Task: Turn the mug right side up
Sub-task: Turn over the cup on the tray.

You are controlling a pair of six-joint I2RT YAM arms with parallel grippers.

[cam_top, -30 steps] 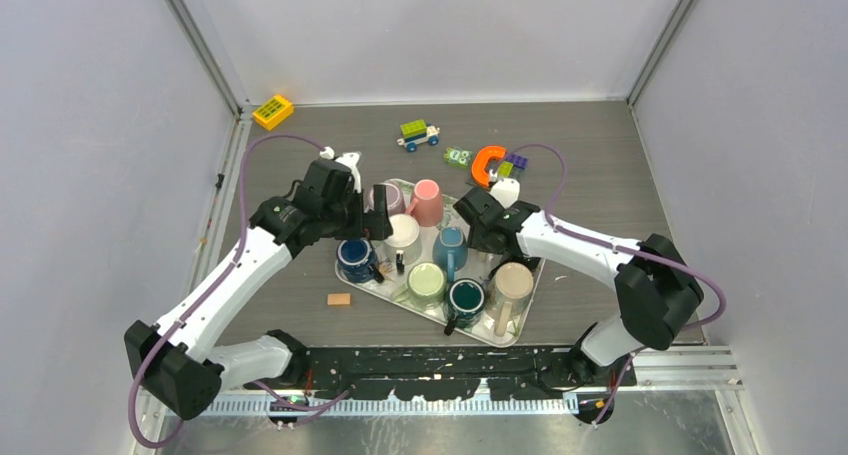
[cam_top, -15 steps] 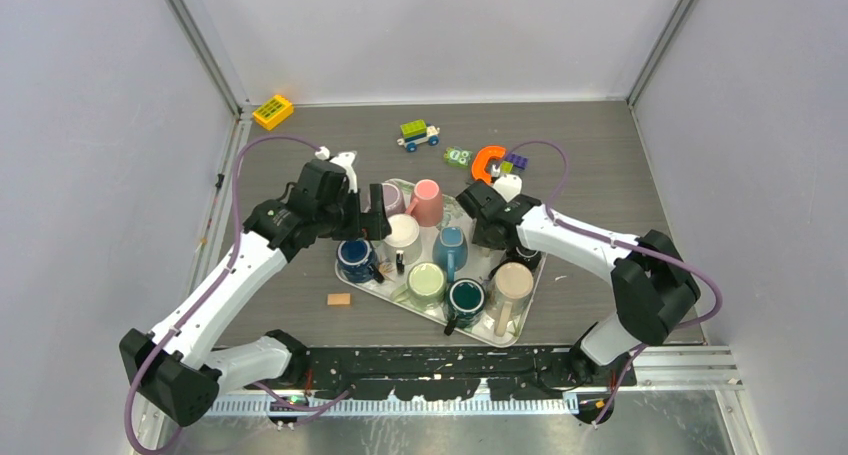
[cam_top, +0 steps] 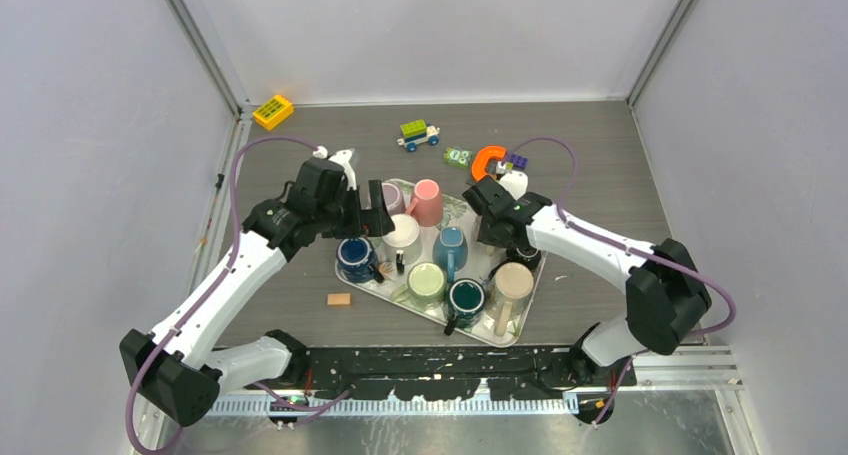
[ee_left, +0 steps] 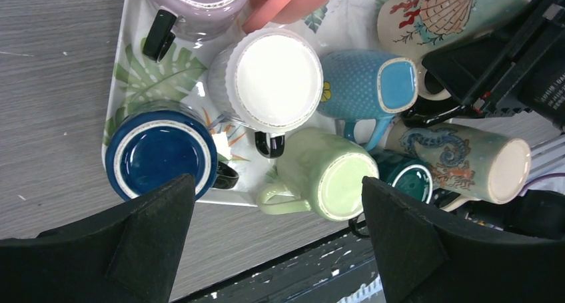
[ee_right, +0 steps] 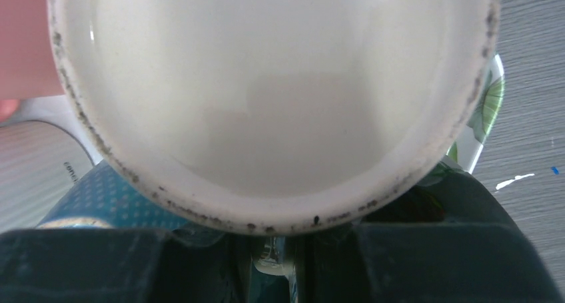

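Now, starting on the left: the left gripper (cam_top: 375, 220) hangs over the tray (ee_left: 133, 83) with its jaws spread wide and nothing between them. It is directly above the white mug (ee_left: 270, 80), which sits base-up. Moving right, the dotted blue mug (ee_left: 360, 86) sits just beside the white one. Just past that is the seashell mug (ee_left: 433, 10), on the tray's right side toward the far edge. Its round pale end, ringed with specks, fills the right wrist view and looks like the base. That puts it mouth-down, with its long axis close to vertical. Over on the right, the right gripper (ee_right: 270, 256) is clamped nearly together against that mug. A small pale piece is pinched between the fingers; handle or wall, I cannot tell.
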